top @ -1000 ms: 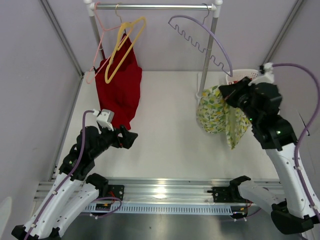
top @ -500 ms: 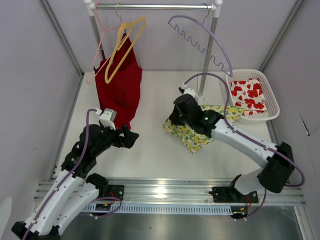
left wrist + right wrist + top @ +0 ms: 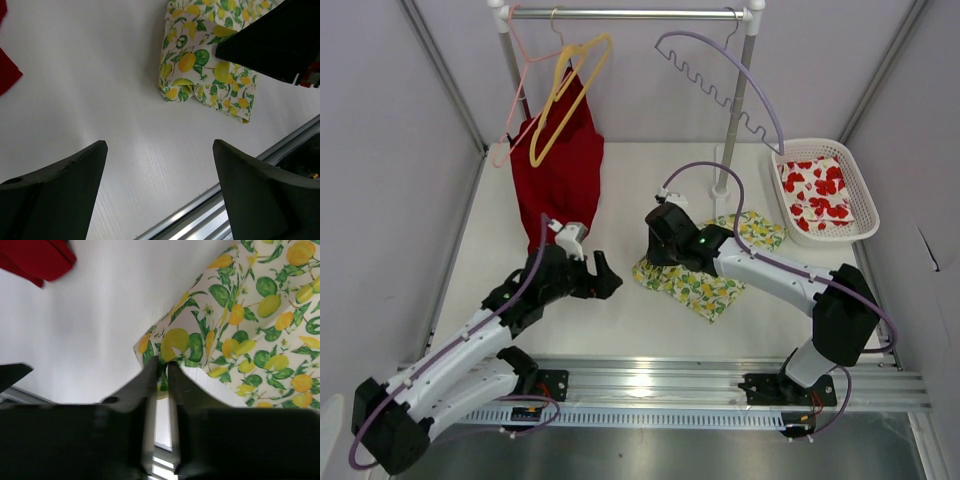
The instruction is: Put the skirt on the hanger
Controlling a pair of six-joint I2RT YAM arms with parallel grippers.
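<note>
Right gripper (image 3: pixel 162 365) has the skirt (image 3: pixel 705 280), left gripper (image 3: pixel 159 147) is empty

The right jaws are clenched on a corner fold of the lemon-print cloth, probably just one thin layer, though it's hard to tell. The rest of the cloth spreads flat on the table (image 3: pixel 620 190) behind the jaws. The left jaws are spread wide with nothing between them, and the skirt's near edge lies just past their tips. The yellow hanger (image 3: pixel 591 68) hangs on the rail (image 3: pixel 630 14), well apart from both.
</note>
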